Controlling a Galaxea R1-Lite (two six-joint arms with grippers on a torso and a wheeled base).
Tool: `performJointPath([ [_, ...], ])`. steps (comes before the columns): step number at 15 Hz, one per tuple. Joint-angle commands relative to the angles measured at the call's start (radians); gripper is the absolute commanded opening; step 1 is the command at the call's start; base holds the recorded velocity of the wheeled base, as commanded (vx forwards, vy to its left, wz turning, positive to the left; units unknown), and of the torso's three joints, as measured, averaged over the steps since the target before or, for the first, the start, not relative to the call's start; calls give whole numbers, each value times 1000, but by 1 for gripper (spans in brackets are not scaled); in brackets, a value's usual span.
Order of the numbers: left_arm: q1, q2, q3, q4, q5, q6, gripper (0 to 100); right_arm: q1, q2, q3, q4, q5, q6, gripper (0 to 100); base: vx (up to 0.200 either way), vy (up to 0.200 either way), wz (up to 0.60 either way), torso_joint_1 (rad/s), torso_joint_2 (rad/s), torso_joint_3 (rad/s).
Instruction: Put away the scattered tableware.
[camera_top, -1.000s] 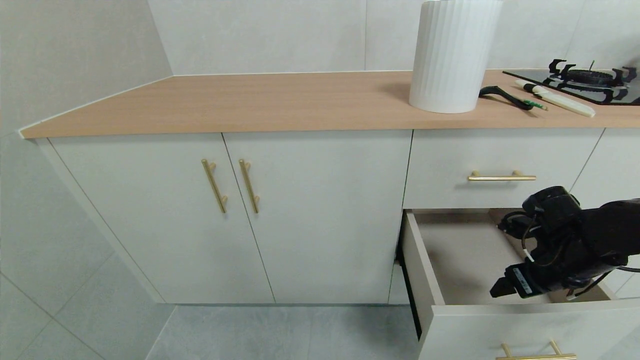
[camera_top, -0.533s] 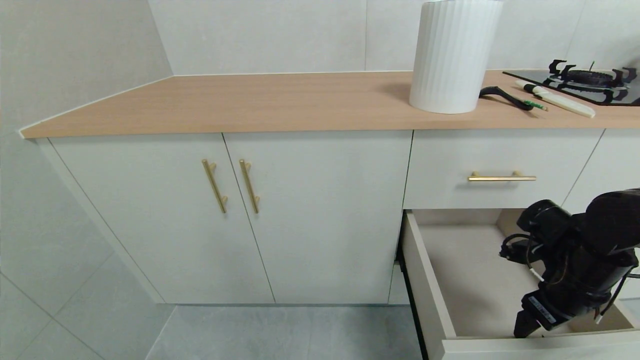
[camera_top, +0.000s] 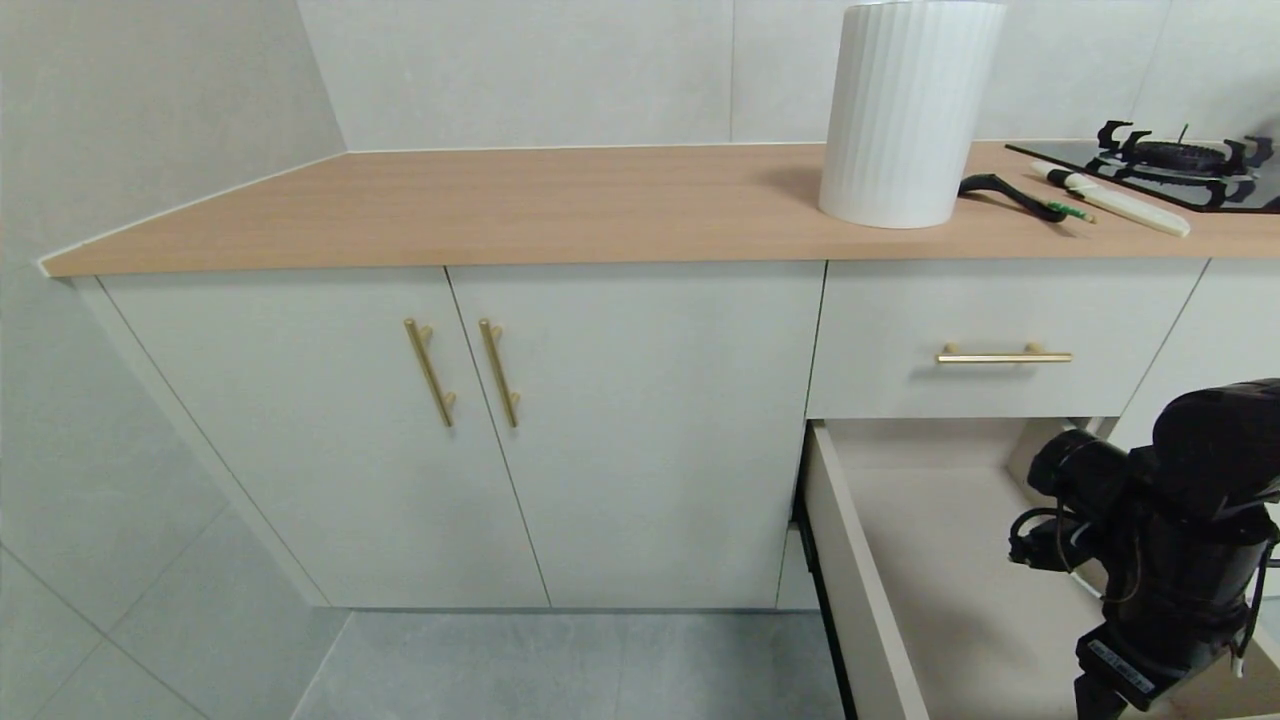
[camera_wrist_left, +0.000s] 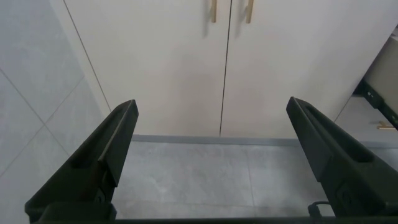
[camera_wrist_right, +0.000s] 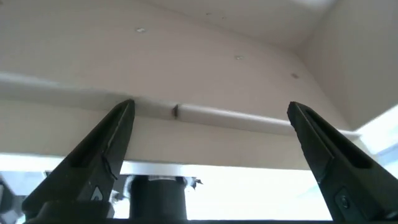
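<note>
The tableware lies on the wooden counter (camera_top: 500, 205) at the far right: a black-handled utensil (camera_top: 1010, 193), a thin green-tipped piece (camera_top: 1070, 210) and a long white knife (camera_top: 1115, 200). Below them a lower drawer (camera_top: 865, 580) stands pulled out, and what shows of its inside is bare. My right arm (camera_top: 1170, 540) hangs over the drawer's near right part, pointing down. In the right wrist view my right gripper (camera_wrist_right: 210, 107) is open, facing the drawer's pale inner wall (camera_wrist_right: 217, 68). My left gripper (camera_wrist_left: 210, 104) is open with nothing in it, low over the floor before the cabinet doors (camera_wrist_left: 267, 68).
A tall white ribbed canister (camera_top: 908, 110) stands on the counter next to the utensils. A black gas hob (camera_top: 1180, 160) lies at the far right. The upper drawer (camera_top: 1000, 340) is closed, as are the two doors with gold handles (camera_top: 430, 372). Grey tiled floor (camera_top: 550, 665) lies open on the left.
The lower drawer has slid farther out towards me. My right arm has come back along with it.
</note>
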Motion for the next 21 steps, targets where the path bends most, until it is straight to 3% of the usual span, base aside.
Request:
performJointPath([
  [1, 0, 1, 0, 0, 0, 0, 100, 12, 24, 1, 2, -15, 2, 100, 0, 0, 0, 0, 0, 0],
  [8, 0, 1, 0, 0, 0, 0, 100, 10, -161, -79, 24, 23, 14, 100, 0, 0, 0, 0, 0, 0],
  [10, 0, 1, 0, 0, 0, 0, 100, 10, -249, -148, 5, 77, 107, 100, 0, 0, 0, 0, 0, 0],
  [13, 0, 1, 0, 0, 0, 0, 100, -2, -382, -178, -131, 132, 218, 100, 0, 0, 0, 0, 0, 0],
  [17, 0, 1, 0, 0, 0, 0, 100, -59, -502, -117, -323, 189, 216, 100, 0, 0, 0, 0, 0, 0],
  [21, 0, 1, 0, 0, 0, 0, 100, -86, -528, -91, -395, 186, 210, 100, 0, 0, 0, 0, 0, 0],
])
